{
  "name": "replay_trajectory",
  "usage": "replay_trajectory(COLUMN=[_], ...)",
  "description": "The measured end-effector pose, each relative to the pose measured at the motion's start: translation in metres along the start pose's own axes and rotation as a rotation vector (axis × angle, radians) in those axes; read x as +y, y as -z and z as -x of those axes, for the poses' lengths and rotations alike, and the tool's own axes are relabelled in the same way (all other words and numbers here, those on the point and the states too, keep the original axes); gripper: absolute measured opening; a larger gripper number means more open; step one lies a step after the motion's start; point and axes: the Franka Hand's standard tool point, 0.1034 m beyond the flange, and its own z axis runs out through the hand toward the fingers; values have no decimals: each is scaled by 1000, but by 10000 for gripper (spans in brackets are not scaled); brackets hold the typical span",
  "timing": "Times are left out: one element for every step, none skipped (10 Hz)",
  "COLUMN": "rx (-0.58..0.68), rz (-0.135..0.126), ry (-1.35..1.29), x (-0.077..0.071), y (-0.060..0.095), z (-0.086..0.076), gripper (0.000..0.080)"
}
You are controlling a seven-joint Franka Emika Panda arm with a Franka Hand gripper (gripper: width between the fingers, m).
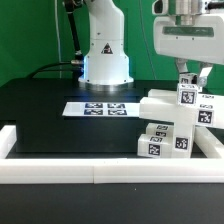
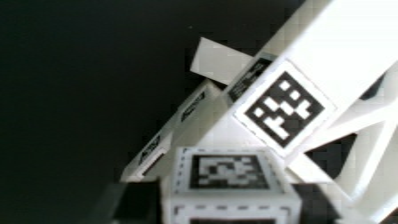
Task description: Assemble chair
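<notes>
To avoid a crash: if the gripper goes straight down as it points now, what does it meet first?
Probably the tagged white chair piece right under the gripper; depth is unclear, and it may already touch it.

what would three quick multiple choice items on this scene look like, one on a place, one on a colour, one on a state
1. Where do the white chair pieces sit in the exterior view?
A. on its right side
B. on its left side
C. on top of the robot base

2. What colour is the table top?
A. white
B. black
C. green

3. What is the gripper doing?
A. resting flat on the marker board
B. lifted high with nothing below it
C. down at the topmost tagged piece

Answers:
1 A, the pile lies near the exterior view's right edge.
2 B, the surface is black, with a white border rail in front.
3 C, the fingers reach the top of that piece; whether they pinch it cannot be told. The marker board lies apart from them.
</notes>
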Motion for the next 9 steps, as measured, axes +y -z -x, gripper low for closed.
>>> replay_trajectory(rx=[0, 0, 0, 3, 15, 16, 16, 17, 18], rz=[0, -1, -2, -4, -19, -19, -19, -18, -17], ry=[31, 51, 78, 214, 308, 388, 438, 527, 605], x=[0, -1, -1, -1, -2, -2, -3, -3, -3], y=[0, 1, 1, 1, 0, 0, 0, 0, 0], z=[0, 0, 1, 0, -2, 0, 1, 1, 1], gripper=[458, 603, 635, 635, 648, 648, 649, 649, 649])
